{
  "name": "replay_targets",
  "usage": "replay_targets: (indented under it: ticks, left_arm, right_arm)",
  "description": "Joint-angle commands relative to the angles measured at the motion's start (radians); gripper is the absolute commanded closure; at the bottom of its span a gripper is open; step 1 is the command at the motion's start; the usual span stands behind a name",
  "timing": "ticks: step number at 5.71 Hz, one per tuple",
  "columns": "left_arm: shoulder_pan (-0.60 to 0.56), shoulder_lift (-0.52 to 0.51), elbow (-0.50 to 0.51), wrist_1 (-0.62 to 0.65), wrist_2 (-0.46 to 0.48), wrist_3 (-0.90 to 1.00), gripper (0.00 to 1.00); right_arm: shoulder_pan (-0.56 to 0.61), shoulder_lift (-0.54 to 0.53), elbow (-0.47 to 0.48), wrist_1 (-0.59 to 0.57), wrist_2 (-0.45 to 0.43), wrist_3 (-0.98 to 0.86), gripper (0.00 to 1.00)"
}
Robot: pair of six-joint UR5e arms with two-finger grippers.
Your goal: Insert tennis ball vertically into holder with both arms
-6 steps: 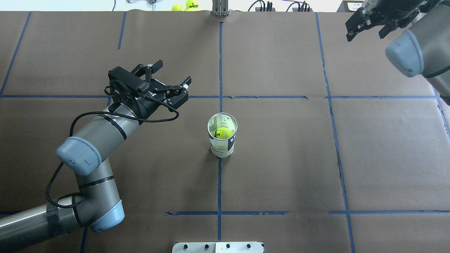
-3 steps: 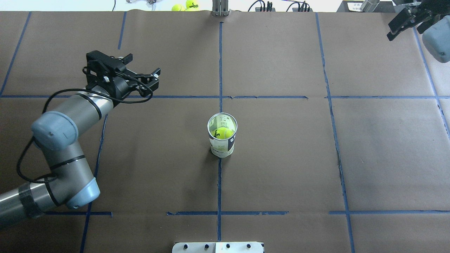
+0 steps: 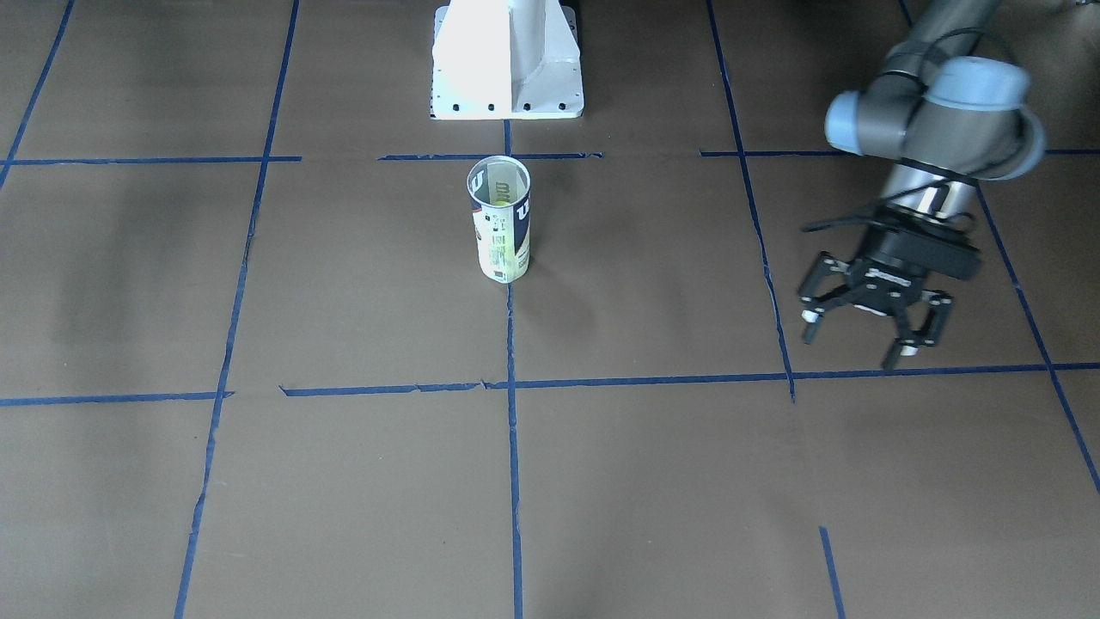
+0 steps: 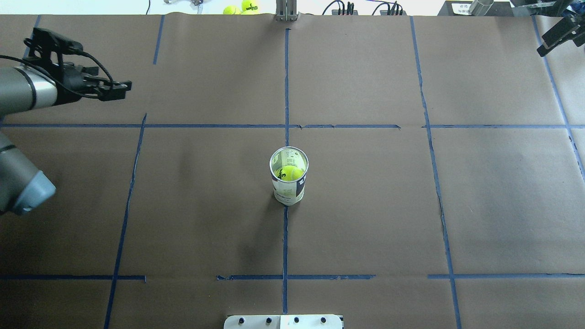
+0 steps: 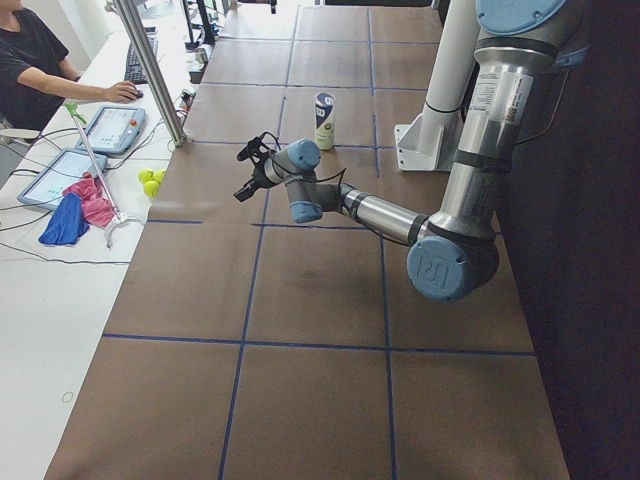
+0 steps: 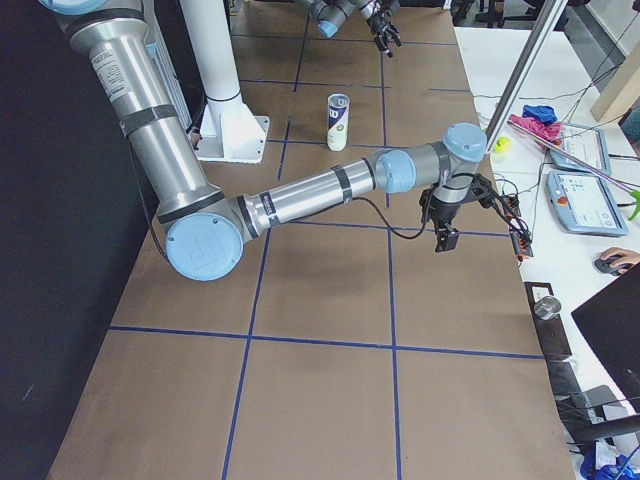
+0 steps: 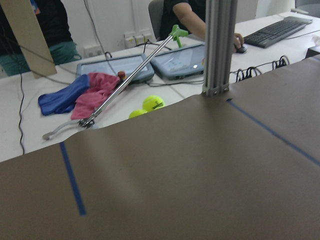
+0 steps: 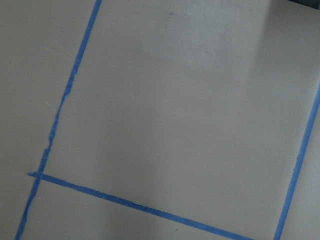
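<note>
The holder (image 4: 289, 183) stands upright at the table's middle with its mouth open upward, and it also shows in the front view (image 3: 500, 225). The tennis ball (image 4: 290, 172) lies inside it, seen through the mouth. My left gripper (image 4: 122, 87) hangs far off at the table's left side, open and holding nothing; the front view shows the left gripper (image 3: 856, 335) with fingers spread. My right gripper (image 4: 558, 37) is at the far right corner, partly cut off by the frame edge, fingers apart and empty. Neither gripper is near the holder.
Three spare tennis balls (image 4: 243, 7) lie beyond the far table edge beside an aluminium post (image 4: 286, 11). The white pedestal (image 3: 507, 64) stands on the near side of the holder. A person (image 5: 40, 62) sits at a desk with tablets past the far edge. Blue tape lines cross the brown table.
Both arms have pulled outward from the holder: the left gripper swung to the table's left edge, the right gripper moved further into the far right corner. Holder and ball have not moved.
</note>
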Motion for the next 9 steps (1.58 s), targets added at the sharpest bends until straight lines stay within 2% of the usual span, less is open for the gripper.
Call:
replay_targets:
  ticks: [1,2,4,5,6,7,8,9]
  left_arm:
    - [-0.219,0.014,0.121,0.122,-0.311,0.120,0.00]
    - [-0.333,0.032,0.190,0.183,-0.429,0.315,0.00]
    - [-0.505,0.037,0.201,0.553,-0.484,0.677,0.00]
    - [-0.532,0.047,0.201,0.696,-0.487,0.719,0.00]
    - [-0.562,0.094,0.222,0.729,-0.488,0.717,0.00]
    - [-0.587,0.122,0.224,0.766,-0.601,0.717,0.00]
    - [-0.595,0.144,0.223,0.776,-0.635,0.717,0.00]
    - [-0.596,0.171,0.213,0.770,-0.628,0.716,0.00]
  right_arm:
    - [0.048,-0.060,-0.139,0.200,0.039,-0.013,0.01]
    - [0.074,-0.061,-0.161,0.204,0.039,-0.011,0.01]
    - [0.110,-0.096,-0.161,0.204,0.039,-0.008,0.00]
    - [0.110,-0.124,-0.160,0.205,0.039,-0.013,0.00]
    - [0.111,-0.141,-0.160,0.205,0.036,-0.022,0.00]
    - [0.111,-0.159,-0.160,0.207,0.036,-0.022,0.00]
    - [0.111,-0.164,-0.160,0.205,0.030,-0.024,0.00]
    - [0.110,-0.157,-0.160,0.198,0.005,-0.024,0.00]
